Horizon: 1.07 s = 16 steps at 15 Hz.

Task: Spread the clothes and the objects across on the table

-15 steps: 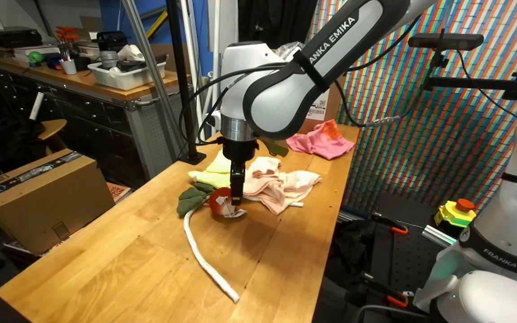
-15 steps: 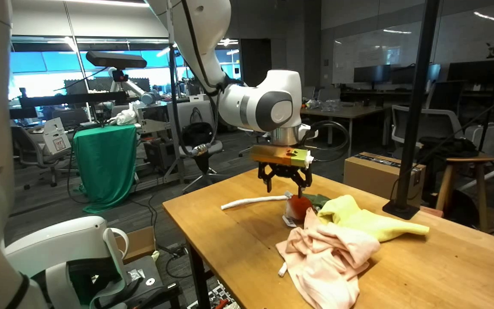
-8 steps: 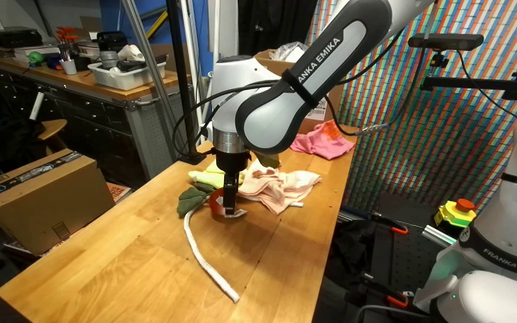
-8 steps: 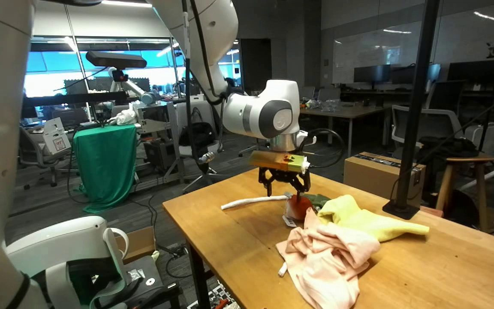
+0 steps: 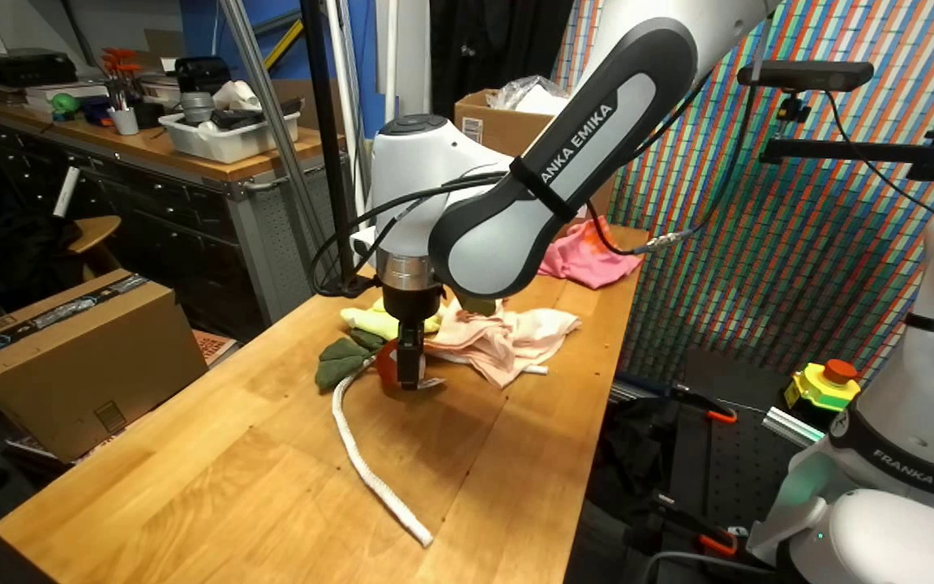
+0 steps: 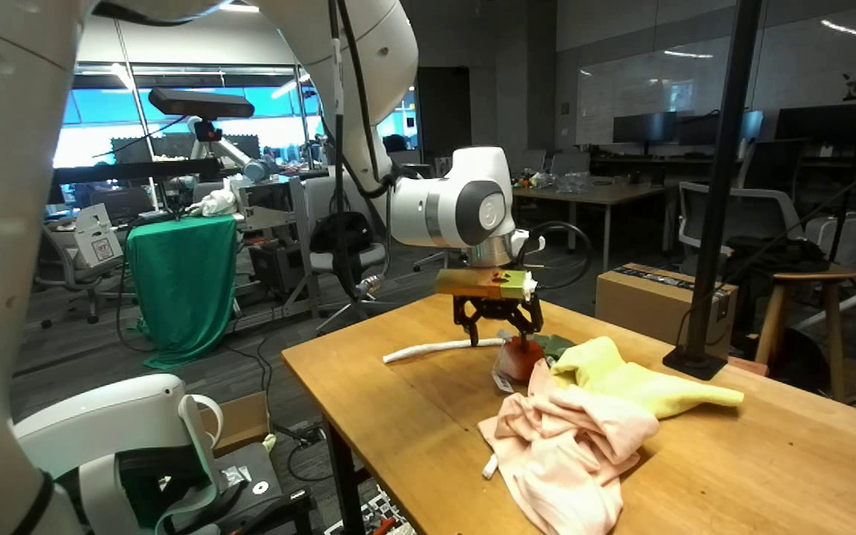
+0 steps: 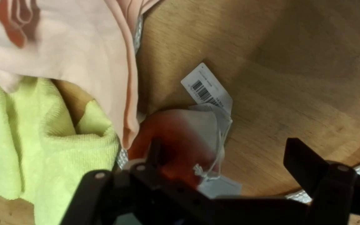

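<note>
A round red object with white patches and paper tags [image 7: 173,125] lies on the table; it shows in both exterior views [image 5: 387,367] [image 6: 524,362]. A green leaf [image 5: 343,362] and a long white rope [image 5: 371,474] lie against it. A yellow cloth [image 6: 636,379] and a peach cloth [image 6: 576,438] are bunched beside it; both show in the wrist view [image 7: 48,147] [image 7: 73,40]. A pink cloth [image 5: 584,261] lies farther back. My gripper [image 6: 499,343] is open and low; in the wrist view [image 7: 223,146] one fingertip appears to press on the red object, the other is over bare wood.
The wooden table [image 5: 232,487] has a black post [image 6: 721,148] on its edge. A cardboard box [image 5: 507,113] stands behind the arm. Another cardboard box [image 5: 78,357] sits off the table. The robot's cable [image 5: 426,191] hangs beside the wrist.
The gripper has moved down onto the red object, its fingers still open. The red object and leaf have shifted slightly. The cloths have not moved.
</note>
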Each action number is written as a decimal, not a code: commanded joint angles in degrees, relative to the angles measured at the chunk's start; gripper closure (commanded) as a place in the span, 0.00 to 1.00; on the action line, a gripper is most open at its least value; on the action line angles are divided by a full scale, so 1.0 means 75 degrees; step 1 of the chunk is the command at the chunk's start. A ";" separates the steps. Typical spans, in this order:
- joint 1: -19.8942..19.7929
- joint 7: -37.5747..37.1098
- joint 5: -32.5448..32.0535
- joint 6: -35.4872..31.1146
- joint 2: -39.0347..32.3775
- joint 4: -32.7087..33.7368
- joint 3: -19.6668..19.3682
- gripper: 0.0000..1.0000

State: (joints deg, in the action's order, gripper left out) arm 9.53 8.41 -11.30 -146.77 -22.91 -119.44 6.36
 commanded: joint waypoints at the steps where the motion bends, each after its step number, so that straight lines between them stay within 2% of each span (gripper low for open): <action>1: 0.0272 -0.0535 -0.0589 -0.0260 -0.0178 0.0136 -0.0275 0.00; 7: 0.0449 -0.0991 -0.1107 -0.0356 -0.0223 0.0104 -0.0451 0.00; 8: 0.0466 -0.1010 -0.1156 -0.0328 -0.0198 0.0098 -0.0461 0.25; 9: 0.0497 -0.1070 -0.1225 -0.0338 -0.0182 0.0088 -0.0490 0.26; 16: 0.0601 -0.1373 -0.1594 -0.0420 -0.0114 0.0048 -0.0603 0.80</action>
State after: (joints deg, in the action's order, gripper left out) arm 12.83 0.29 -21.43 -148.80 -23.89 -119.33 3.01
